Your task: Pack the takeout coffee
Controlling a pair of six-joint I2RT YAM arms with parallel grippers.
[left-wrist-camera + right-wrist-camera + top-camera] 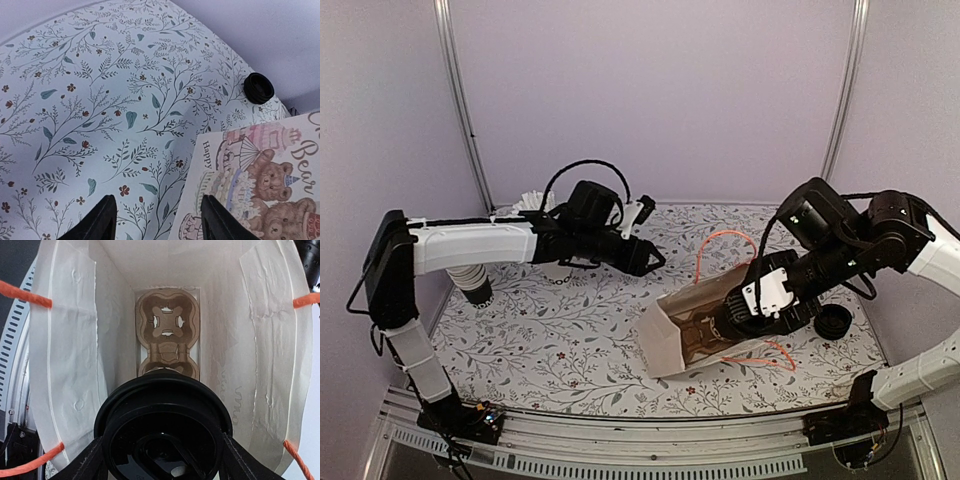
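Observation:
The takeout coffee (162,432), a black cup seen lid-on, fills the lower part of the right wrist view. My right gripper (162,452) is shut on it, one finger on each side of the lid. Cup and gripper (730,320) are inside the mouth of a white paper bag (665,340) that stands upright. A brown cardboard cup carrier (167,330) rests at the bag's bottom, beyond the cup. My left gripper (160,222) hangs open and holds nothing, above the tablecloth by the bag's bear-printed side (260,175). From above it (648,258) sits left of and behind the bag.
A low stack of black lids (833,322) lies right of the bag. Orange cord handles (720,245) loop out from the bag's mouth. A stack of cups (475,283) and a white holder (530,200) stand at the back left, under and behind the left arm.

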